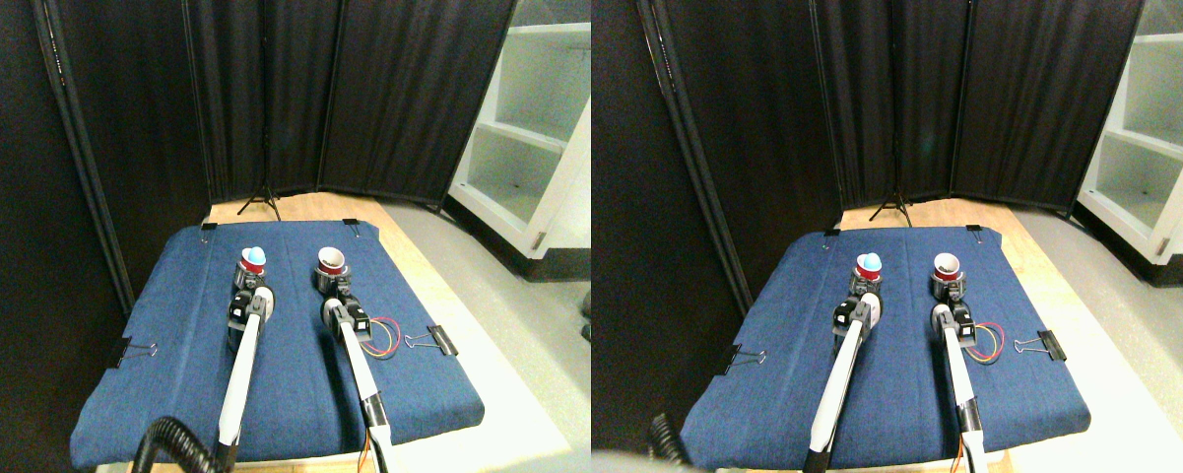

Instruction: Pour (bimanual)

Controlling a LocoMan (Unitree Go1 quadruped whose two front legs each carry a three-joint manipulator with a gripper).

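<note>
Two red cups stand on the blue cloth (177, 374). The left cup (253, 262) holds something pale blue that shows above its rim. The right cup (331, 262) has a white inside, and I cannot see what it holds. My left gripper (247, 283) reaches up to the base of the left cup, and my right gripper (332, 284) sits at the base of the right cup. Both grippers are small and dark against the cups, and whether either one grips its cup does not show.
The cloth is clamped to a wooden table by binder clips, one at the left edge (128, 350) and one at the right edge (437, 340). Red and yellow wires (384, 338) loop beside the right arm. Black curtains stand behind, white shelves (522, 148) to the right.
</note>
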